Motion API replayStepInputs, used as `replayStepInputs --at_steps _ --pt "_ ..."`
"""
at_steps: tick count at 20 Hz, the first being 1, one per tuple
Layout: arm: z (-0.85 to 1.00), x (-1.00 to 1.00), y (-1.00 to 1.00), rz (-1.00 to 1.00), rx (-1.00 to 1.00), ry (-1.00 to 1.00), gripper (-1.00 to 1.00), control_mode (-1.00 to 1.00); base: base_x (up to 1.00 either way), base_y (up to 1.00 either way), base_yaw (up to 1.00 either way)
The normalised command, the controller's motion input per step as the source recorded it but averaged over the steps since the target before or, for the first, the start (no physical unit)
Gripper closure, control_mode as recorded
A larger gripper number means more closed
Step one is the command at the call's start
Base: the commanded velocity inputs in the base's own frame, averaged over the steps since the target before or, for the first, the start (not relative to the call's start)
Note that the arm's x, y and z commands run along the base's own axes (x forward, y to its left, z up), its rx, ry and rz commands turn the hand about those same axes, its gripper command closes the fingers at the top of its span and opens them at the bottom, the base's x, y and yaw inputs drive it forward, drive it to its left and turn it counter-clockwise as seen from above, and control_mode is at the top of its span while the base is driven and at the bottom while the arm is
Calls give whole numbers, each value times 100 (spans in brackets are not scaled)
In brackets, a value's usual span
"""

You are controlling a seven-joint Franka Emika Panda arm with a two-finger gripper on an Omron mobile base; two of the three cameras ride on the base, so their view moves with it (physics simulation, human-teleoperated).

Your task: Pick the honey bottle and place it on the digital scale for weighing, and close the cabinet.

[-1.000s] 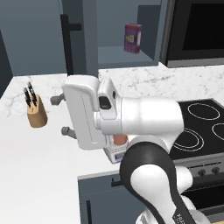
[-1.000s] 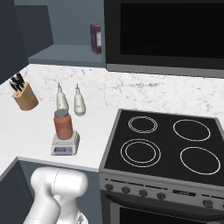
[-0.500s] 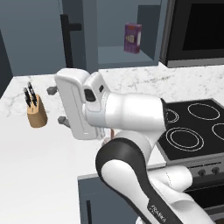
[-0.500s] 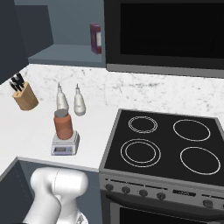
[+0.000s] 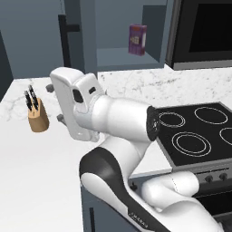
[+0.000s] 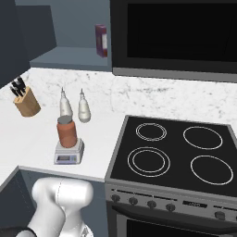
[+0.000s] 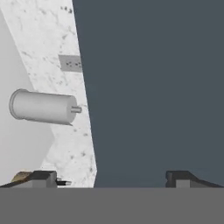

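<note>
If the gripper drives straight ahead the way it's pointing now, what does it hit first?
Most likely the flat dark grey-blue cabinet door: in the hand view it lies straight ahead of the open gripper. Nothing stands between them there, though the gap is hard to judge.

Honey bottle (image 6: 67, 133): translucent-looking orange-brown body, smooth, with a matt grey lid. Digital scale (image 6: 69, 152): light grey, plastic-looking, matt, flat top. Two shaker bottles (image 6: 75, 106) behind it: white, smooth, slightly glossy. Knife block (image 5: 37, 117): pale wood look, black handles. Counter (image 5: 31, 168): white marbled stone, grey veining, smooth; same pattern on the backsplash (image 6: 152, 96). Cabinet door (image 7: 157, 87), straight ahead of the fingers: dark grey-blue, flat, matt. Its bar handle (image 5: 67, 40): black, satin. Purple box (image 5: 137, 39): cardboard look, printed. Cooktop (image 6: 176, 150): black glass, glossy. Cylinder (image 7: 43, 106) ahead-left of the tool: pale grey, smooth.
</note>
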Motion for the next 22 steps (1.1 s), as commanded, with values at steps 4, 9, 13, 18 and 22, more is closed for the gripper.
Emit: replayStepInputs --at_steps 4,9,13,18,22 --pt "0 10 -32 -13 0 0 -100 -100 0 0 0" --pt "0 0 -62 -12 1 0 -100 -100 0 0 0" --pt "0 14 -84 -15 2 0 -100 -100 0 0 0" --pt "0 14 -90 -15 4 0 -100 -100 0 0 0" --pt "0 28 -89 -12 4 1 -100 -100 0 0 0"
